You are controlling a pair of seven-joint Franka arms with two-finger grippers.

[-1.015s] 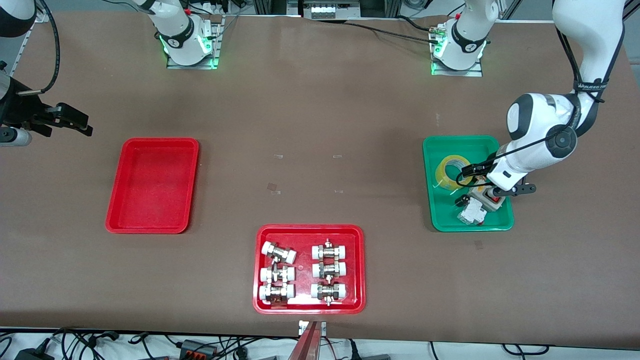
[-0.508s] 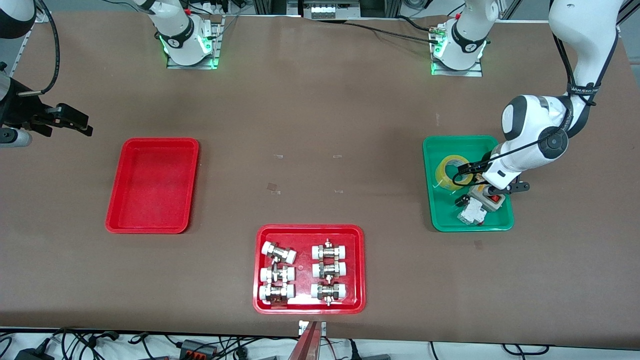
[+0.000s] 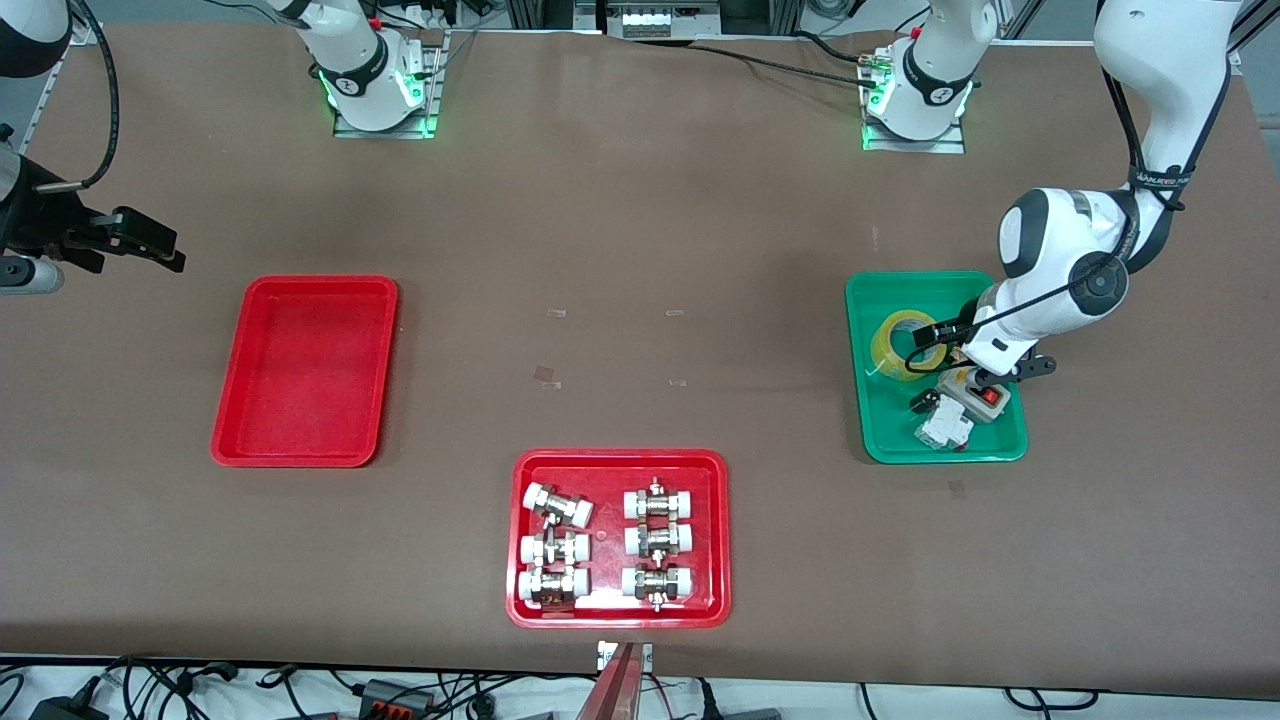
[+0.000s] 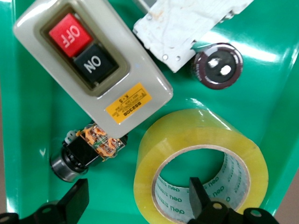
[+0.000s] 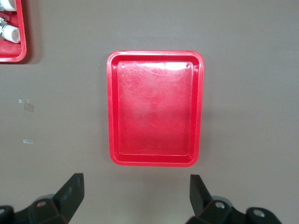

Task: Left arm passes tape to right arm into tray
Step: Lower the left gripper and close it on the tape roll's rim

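while the right tool (image 3: pixel 150 245) waits spread, the left tool (image 4: pixel 135 205) straddles the tape (image 4: pixel 201 163) wall, spread.

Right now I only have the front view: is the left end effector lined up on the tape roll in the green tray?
Observer: Yes. In the left wrist view the left end effector is open across the tape's wall, with one finger inside the core.
Operator: Other finger?
Observer: The second finger is outside the roll, over the green tray floor, beside a small black cylindrical part.
Operator: Right side ready?
Observer: The right end effector is open over the table, near the plain red tray.
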